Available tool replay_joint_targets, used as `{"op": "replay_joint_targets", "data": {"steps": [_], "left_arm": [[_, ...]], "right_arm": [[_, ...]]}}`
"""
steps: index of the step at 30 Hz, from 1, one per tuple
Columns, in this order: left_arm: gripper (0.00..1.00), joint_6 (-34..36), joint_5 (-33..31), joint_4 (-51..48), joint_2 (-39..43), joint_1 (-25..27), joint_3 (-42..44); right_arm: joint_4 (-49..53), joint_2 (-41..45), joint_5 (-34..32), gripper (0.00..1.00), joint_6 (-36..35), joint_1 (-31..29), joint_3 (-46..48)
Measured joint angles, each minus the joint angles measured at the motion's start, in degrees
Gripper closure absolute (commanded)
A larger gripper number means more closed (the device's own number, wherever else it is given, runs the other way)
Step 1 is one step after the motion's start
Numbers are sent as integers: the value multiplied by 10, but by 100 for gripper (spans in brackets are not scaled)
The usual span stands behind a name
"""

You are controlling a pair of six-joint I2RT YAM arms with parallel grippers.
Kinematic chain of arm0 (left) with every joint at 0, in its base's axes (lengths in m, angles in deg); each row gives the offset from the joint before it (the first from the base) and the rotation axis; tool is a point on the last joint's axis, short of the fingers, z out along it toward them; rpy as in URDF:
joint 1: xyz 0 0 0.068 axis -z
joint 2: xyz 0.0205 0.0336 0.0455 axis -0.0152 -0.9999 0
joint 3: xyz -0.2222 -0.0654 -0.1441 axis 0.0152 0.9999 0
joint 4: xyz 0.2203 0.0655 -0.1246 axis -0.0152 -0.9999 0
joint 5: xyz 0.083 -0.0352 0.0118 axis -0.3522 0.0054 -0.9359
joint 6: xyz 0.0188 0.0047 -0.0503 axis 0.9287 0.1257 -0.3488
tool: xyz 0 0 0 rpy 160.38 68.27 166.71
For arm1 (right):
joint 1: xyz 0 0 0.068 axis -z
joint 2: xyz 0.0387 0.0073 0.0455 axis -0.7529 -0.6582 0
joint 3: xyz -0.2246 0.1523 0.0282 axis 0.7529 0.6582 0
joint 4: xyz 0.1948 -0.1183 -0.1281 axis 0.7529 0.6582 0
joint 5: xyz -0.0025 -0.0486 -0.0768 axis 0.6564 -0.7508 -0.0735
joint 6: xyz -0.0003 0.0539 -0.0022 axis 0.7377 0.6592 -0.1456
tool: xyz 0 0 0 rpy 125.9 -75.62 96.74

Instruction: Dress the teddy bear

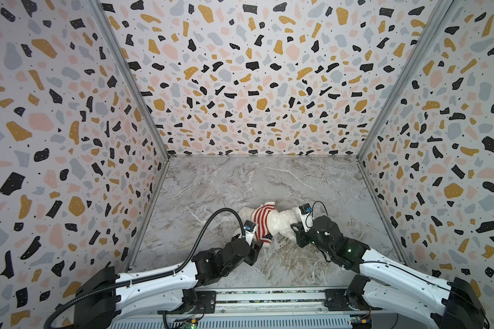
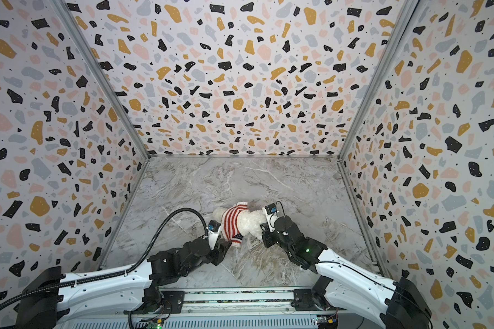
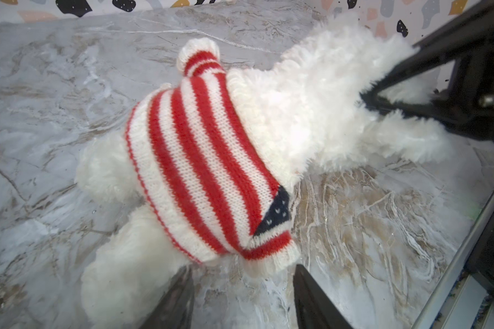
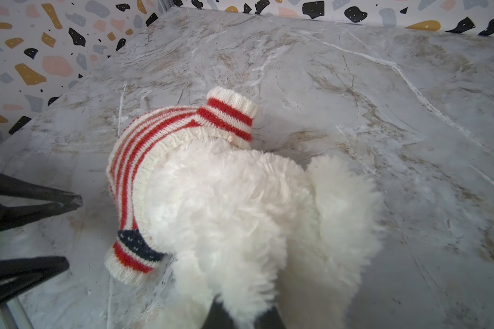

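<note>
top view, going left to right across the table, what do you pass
striped top → teddy bear, its uncovered body → right gripper clamped on its upper end; left gripper overlaps the top's lower edge, so it's left out

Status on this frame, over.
Left gripper open at cuff of striped sweater. Right gripper shut on teddy bear, upper end. Sweater covers upper body, legs bare. Nothing in the way.

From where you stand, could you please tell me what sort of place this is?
Likely a robot test booth rather than a home: terrazzo-patterned panel walls box in a marble-look tabletop, with robot arms mounted along its front rail.
</note>
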Motion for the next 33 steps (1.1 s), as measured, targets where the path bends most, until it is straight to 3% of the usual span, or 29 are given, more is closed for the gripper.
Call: {"op": "replay_joint_targets", "data": {"steps": [8, 15, 20, 29, 33], "left_arm": [[43, 39, -65, 31, -83, 47, -8], [18, 68, -136, 92, -139, 57, -8], [17, 89, -156, 145, -174, 57, -8], [28, 109, -254, 183, -268, 68, -19], [48, 112, -309, 201, -286, 73, -19]], "right_arm": [[23, -30, 39, 100, 12, 23, -23], [26, -31, 69, 100, 22, 31, -24], [26, -31, 87, 100, 29, 36, -28], [28, -29, 98, 100, 34, 38, -29], [28, -28, 102, 100, 38, 38, -29]]}}
